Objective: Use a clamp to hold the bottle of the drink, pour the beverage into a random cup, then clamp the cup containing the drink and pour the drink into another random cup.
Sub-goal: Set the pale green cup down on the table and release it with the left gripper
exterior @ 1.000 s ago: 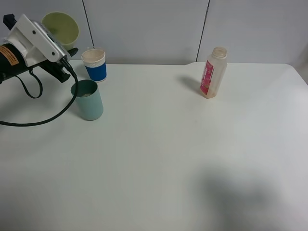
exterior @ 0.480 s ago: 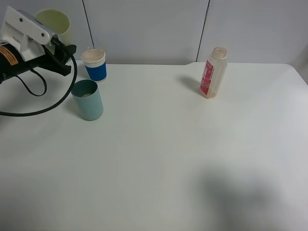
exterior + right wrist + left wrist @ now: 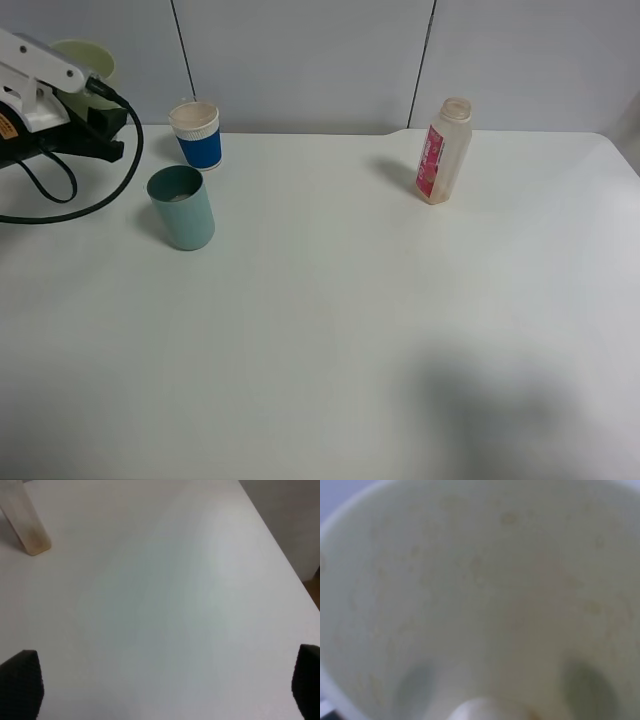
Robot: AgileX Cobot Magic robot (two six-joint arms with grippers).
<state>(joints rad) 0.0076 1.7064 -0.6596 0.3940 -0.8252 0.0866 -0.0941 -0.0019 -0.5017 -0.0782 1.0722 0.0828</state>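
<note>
Plastic tumbler: pale yellow-green cup point(image 3: 88, 62), at 10 o'clock of the table point(image 3: 330, 330), up off it, tilted; light, stiff, smooth-walled, likely slippery; best taken mid-wall.
Inside: only droplets on the wall point(image 3: 480, 580); looks emptied.
Left pincer point(image 3: 95, 105): clamped on yellow-green cup.
Teal tumbler point(image 3: 182, 207): upright, at 4 o'clock of held cup, pale liquid inside.
Right pincer point(image 3: 165, 680): jaws wide apart, holding nothing; bottle point(image 3: 443, 150) standing at 1 o'clock.

The left arm's blocky white-and-black clamp point(image 3: 95, 95) has a white angular housing, an orange marking on its black wrist and a looping black cable point(image 3: 75, 195), while the right gripper point(image 3: 160, 680) shows two black textured fingertips point(image 3: 20, 682).
</note>
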